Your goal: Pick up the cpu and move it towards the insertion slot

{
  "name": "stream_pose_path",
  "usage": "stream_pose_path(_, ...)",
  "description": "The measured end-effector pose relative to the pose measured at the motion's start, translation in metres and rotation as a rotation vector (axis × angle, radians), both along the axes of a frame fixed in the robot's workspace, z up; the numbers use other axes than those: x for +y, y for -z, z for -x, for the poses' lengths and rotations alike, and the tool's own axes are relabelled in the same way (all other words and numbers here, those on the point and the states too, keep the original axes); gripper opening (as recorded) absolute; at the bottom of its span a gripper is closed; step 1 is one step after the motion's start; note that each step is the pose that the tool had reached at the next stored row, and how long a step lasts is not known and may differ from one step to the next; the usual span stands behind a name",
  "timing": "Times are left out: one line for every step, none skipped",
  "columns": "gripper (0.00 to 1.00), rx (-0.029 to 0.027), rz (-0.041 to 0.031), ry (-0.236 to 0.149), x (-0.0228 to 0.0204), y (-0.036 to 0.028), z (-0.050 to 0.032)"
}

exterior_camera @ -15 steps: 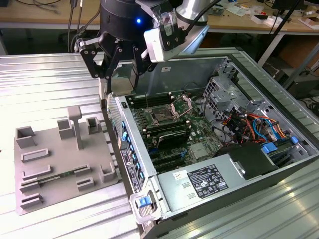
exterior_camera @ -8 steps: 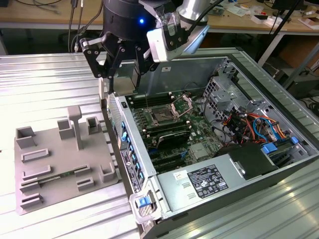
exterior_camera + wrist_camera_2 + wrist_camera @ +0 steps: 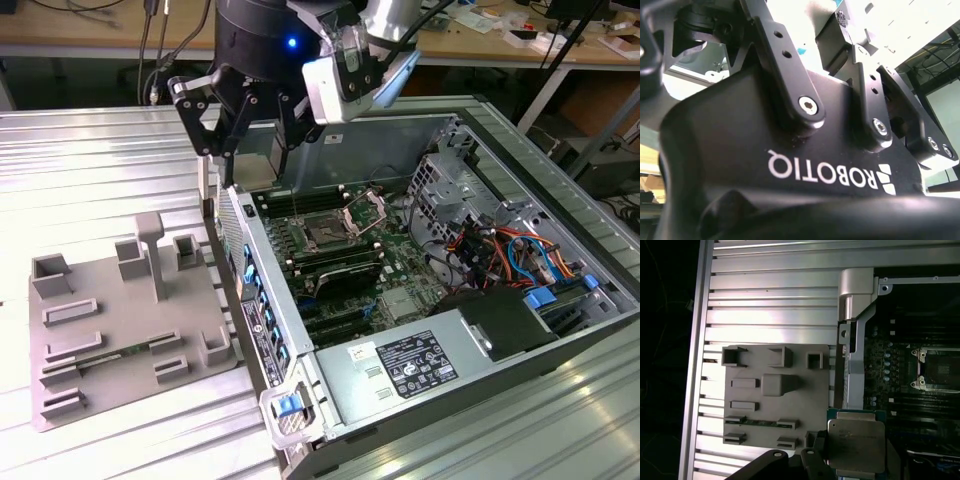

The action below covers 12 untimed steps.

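Observation:
The cpu (image 3: 856, 444), a flat square chip with a silvery top and a green rim, hangs close under the camera in the first wrist view, next to dark finger links (image 3: 810, 462). My gripper (image 3: 247, 140) is shut on the cpu and hovers above the near wall of the open computer case (image 3: 250, 290), between the grey tray and the board. The insertion slot (image 3: 326, 236) lies on the green board with its metal bracket swung up, toward the exterior view's right of the gripper. The first wrist view shows the slot (image 3: 939, 370) apart from the chip.
A grey tray (image 3: 120, 320) with raised frames and posts sits on the ribbed metal table at the exterior view's left. Long black memory slots (image 3: 340, 275), a power supply (image 3: 410, 365), cables and a drive cage (image 3: 450, 185) crowd the case. A workbench stands behind.

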<state>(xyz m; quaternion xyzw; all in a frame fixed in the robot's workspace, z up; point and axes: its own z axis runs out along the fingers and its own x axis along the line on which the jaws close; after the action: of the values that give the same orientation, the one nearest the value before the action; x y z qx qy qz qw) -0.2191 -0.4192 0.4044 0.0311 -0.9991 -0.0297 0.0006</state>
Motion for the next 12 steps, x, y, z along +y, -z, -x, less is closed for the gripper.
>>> stream_pose_path(0.55,0.0,0.0,0.0,0.0,0.0,-0.0006)
stream_pose_path(0.55,0.0,0.0,0.0,0.0,0.0,-0.0016)
stream_pose_path(0.55,0.0,0.0,0.0,0.0,0.0,-0.0022)
stream_pose_path(0.55,0.0,-0.0001,0.0,0.0,0.0,-0.0028)
stream_pose_path(0.55,-0.0001,0.0,0.0,0.0,0.0,-0.0035)
stream_pose_path(0.55,0.0,0.0,0.0,0.0,0.0,-0.0041)
stream_pose_path(0.55,0.0,0.0,0.0,0.0,0.0,-0.0052)
stream_pose_path(0.55,-0.0001,0.0,0.0,0.0,0.0,-0.0059)
stream_pose_path(0.55,-0.0001,0.0,0.0,0.0,0.0,-0.0067)
stream_pose_path(0.55,-0.0001,0.0,0.0,0.0,0.0,-0.0073)
stream_pose_path(0.55,0.0,0.0,0.0,0.0,0.0,-0.0079)
stream_pose_path(0.55,-0.0001,0.0,0.0,0.0,0.0,-0.0086)
